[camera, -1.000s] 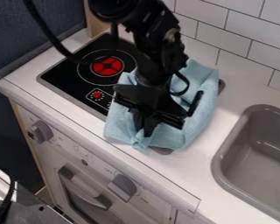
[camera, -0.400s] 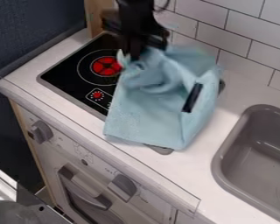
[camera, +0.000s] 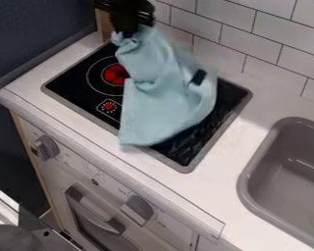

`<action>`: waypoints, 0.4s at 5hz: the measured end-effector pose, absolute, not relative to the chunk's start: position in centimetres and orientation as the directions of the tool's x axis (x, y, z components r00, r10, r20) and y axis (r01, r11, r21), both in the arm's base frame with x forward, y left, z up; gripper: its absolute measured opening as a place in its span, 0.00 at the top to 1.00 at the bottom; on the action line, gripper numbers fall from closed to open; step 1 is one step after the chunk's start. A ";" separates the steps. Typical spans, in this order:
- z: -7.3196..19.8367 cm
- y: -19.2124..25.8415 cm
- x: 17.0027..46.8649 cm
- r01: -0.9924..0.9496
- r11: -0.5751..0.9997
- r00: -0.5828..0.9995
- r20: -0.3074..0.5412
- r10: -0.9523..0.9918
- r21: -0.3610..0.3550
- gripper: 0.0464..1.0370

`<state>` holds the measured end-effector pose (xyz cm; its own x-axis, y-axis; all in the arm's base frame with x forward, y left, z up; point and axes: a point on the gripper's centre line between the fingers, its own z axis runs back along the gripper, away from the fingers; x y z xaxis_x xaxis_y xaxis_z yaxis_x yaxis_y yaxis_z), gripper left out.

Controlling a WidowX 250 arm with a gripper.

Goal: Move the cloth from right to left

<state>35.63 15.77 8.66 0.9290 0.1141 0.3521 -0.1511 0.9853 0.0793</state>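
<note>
Hauled up and toward the back left since the earlier frames, the pale blue cloth (camera: 161, 98) drapes across the middle of the black cooktop (camera: 228, 90), its right part bared as the fabric swings off. At the upper end of the cloth, my black gripper (camera: 127, 33) has its pincer clamped on a bunched corner, above the cooktop's back left edge. Fabric hangs from that grip in a long fold, a dark strip (camera: 197, 77) showing on its right side, while the lowest corner reaches the front rim near the white counter (camera: 137, 159). Left of the cloth sits the red burner mark (camera: 114, 74); well apart to the right is the grey sink (camera: 287, 176), with tiled wall (camera: 254, 29) behind. I judge the transfer to be midway: the load is gripped, but most of it has yet to clear to the left. For a clean finish, I should keep the pinch firm, carry left at a steady pace so the trailing corner follows without folding under, then lower gently before letting go.
</note>
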 end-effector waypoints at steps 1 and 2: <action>7.4 18.2 36.7 -0.134 0.985 0.921 0.379 0.084 0.108 0.99; 5.4 20.2 36.1 -0.168 0.978 0.926 0.361 0.114 0.123 0.99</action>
